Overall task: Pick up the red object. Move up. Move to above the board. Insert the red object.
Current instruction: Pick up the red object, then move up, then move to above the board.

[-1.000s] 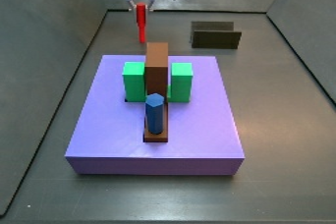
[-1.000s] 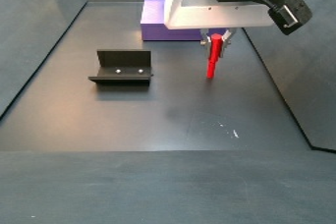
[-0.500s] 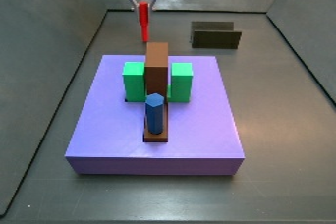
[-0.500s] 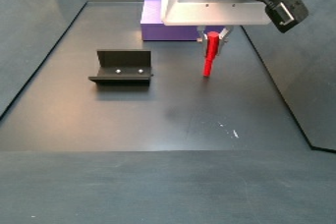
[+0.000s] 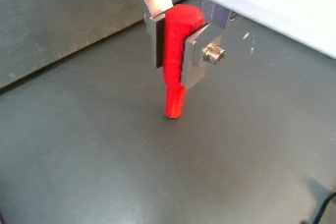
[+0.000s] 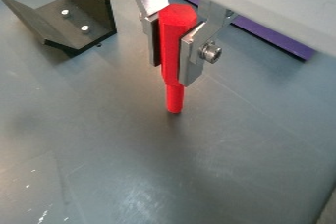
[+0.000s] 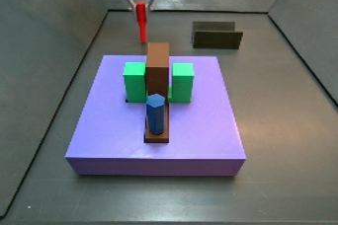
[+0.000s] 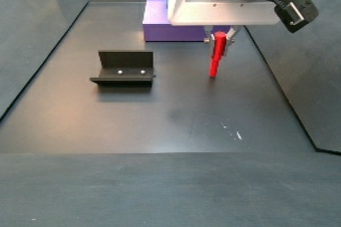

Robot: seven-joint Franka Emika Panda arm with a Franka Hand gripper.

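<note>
The red object (image 5: pixel 175 66) hangs upright, clamped at its top between the pads of the gripper (image 6: pixel 175 41), its lower tip clear of the floor and short of the board's (image 7: pixel 157 61) far end. Lift it straight up first, then carry it level toward the board, keeping it vertical, and stop over bare plank beyond the blue peg (image 7: pixel 154 113).

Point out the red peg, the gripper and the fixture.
red peg (image 6: pixel 174 81): a wrist view, mid shaft below the fingers.
gripper (image 6: pixel 172 33): same view, between the fingertips, shut on the peg.
fixture (image 8: pixel 123 69): a side view, its upright face.
</note>
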